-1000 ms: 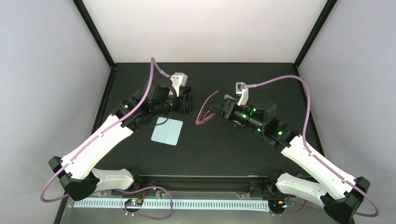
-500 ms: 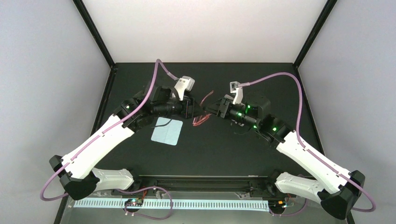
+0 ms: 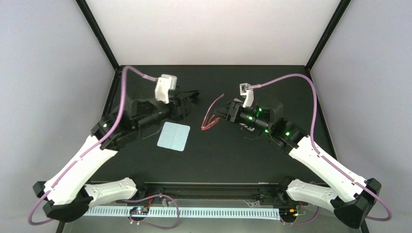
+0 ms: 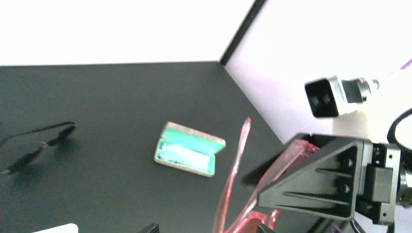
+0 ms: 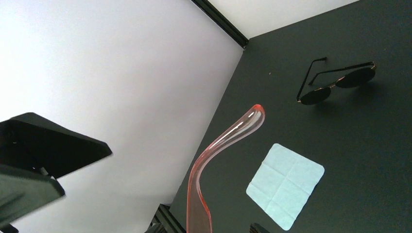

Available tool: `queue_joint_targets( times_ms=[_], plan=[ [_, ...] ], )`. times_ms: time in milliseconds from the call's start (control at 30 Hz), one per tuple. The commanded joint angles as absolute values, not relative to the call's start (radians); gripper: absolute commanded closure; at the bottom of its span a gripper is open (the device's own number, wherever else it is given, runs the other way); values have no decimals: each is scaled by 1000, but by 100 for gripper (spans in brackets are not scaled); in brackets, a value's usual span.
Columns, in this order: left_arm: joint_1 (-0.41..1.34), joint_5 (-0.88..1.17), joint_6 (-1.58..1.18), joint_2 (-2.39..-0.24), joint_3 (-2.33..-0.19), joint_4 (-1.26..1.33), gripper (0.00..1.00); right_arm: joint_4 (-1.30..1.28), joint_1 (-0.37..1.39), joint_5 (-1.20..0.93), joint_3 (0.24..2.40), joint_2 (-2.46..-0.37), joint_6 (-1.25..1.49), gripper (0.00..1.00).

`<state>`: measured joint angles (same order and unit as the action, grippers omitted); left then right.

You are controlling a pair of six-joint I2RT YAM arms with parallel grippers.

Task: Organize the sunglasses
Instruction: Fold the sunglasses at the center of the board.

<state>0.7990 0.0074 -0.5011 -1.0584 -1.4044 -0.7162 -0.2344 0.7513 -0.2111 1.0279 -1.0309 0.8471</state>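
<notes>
The sunglasses, with a thin red-pink frame, hang in the air above the middle of the black table. My right gripper is shut on them from the right. In the right wrist view one red arm rises from between my right gripper's fingers. My left gripper is open and empty, a short way left of the glasses. In the left wrist view the glasses stand just ahead of my left gripper, partly behind the right finger.
A pale blue cloth lies flat on the table left of centre and also shows in the right wrist view. An open green-lined case lies on the table. A black dark-lensed pair lies apart from it, also seen in the left wrist view.
My left gripper moved in to the sunglasses, then drew back to the left and away from them. My right gripper shifted slightly left and still holds the sunglasses.
</notes>
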Motion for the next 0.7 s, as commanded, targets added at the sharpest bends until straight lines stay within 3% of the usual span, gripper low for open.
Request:
queue_joint_targets(
  times_ms=[0, 233, 467, 667],
  plan=[
    [790, -171, -527, -1037, -1406, -747, 48, -240, 751, -237, 1049, -995, 815, 57],
    [787, -103, -537, -1118, -1405, -754, 44, -200, 749, -325, 1049, -979, 792, 57],
    [793, 142, -495, -1192, -1444, -700, 43, -195, 750, -355, 1075, -992, 777, 57],
    [823, 227, -471, -1215, -1443, -653, 43, -207, 749, -347, 1091, -1004, 767, 57]
  ],
)
